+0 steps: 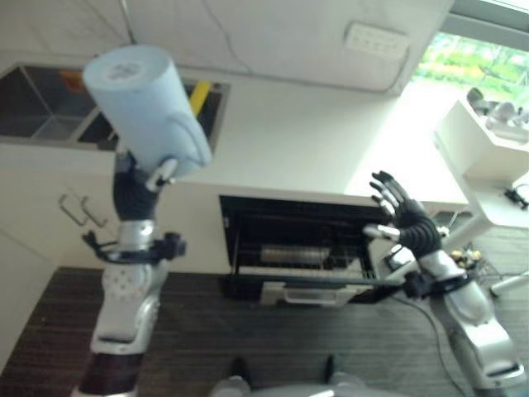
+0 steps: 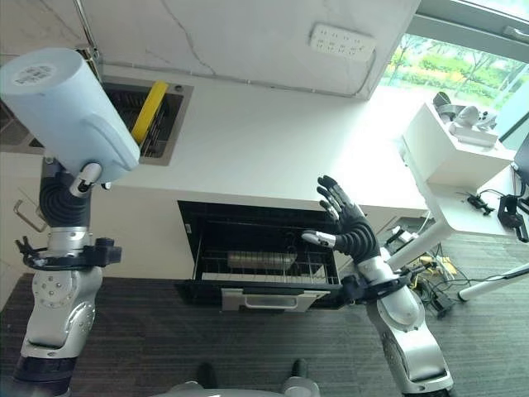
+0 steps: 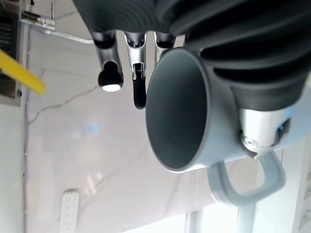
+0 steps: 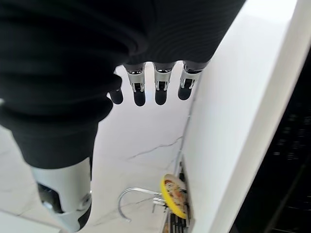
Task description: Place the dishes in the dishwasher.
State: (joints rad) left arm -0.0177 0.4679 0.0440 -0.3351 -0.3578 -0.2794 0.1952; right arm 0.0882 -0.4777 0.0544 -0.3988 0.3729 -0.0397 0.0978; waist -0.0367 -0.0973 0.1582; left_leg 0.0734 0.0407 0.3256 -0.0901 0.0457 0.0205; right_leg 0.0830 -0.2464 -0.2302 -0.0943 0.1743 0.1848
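Left hand [image 1: 142, 186] is seen raised high over the counter with its fingers and thumb wrapped round a pale blue mug [image 1: 149, 107], which is carried bottom-up toward the head camera; in the left wrist view the dark hollow of the mug and its looped handle [image 3: 252, 182] are shown beside the palm, the handle left free of the grip. The mug appears to be held by its body so that it can be turned mouth-down over a rack, though that is only a judgement. Below the white countertop [image 2: 273, 157] the dishwasher [image 2: 264, 248] is found open, its wire rack [image 2: 264, 263] drawn partly forward with a metallic item lying in it, so room for the mug is judged to remain. The right hand [image 2: 351, 223] is held empty beside the dishwasher opening with fingers spread straight, seemingly kept clear of the rack or ready to steady it. A sink [image 2: 136, 116] with a yellow object [image 2: 149, 112] standing in it is seen behind the mug, presumably where further dishes wait
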